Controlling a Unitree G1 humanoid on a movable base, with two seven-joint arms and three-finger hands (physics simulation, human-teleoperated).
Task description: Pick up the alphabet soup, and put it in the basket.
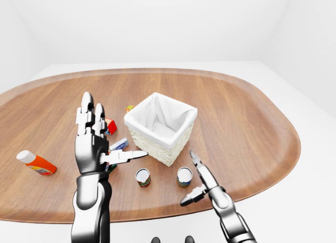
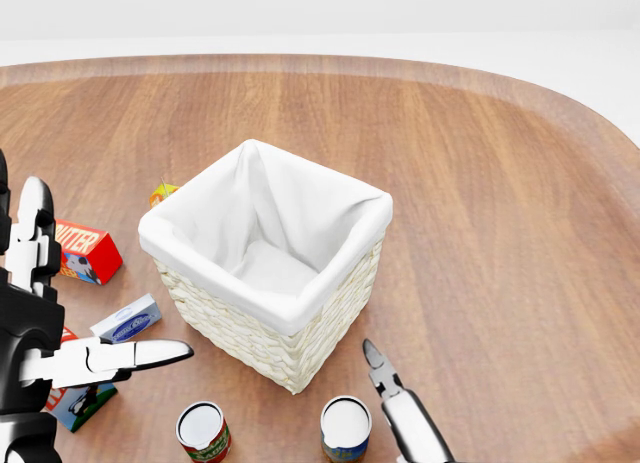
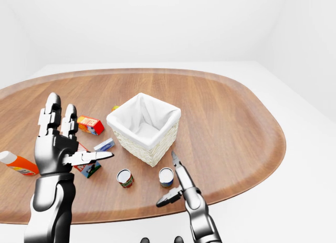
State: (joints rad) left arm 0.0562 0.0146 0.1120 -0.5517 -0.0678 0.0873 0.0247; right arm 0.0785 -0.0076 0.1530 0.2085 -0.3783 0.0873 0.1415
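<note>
Standing near the head view's bottom edge, the alphabet soup (image 2: 346,428) sits upright on the table (image 2: 500,183), just below the basket (image 2: 266,258). Left-eye view: left hand (image 1: 94,143) spread, raised above a box. Right-eye view: right hand (image 3: 178,182) spread, just beside the soup, not touching.

Black and white segmented arms, black-jointed tapering fingers (image 1: 86,109)

The left hand (image 1: 93,143) is raised upright, palm flat, two fingers pointing up and thumb (image 1: 126,157) stretched sideways. The right hand (image 1: 206,182) sits low, fingers spread, one finger (image 2: 377,364) pointing up the view.
</note>
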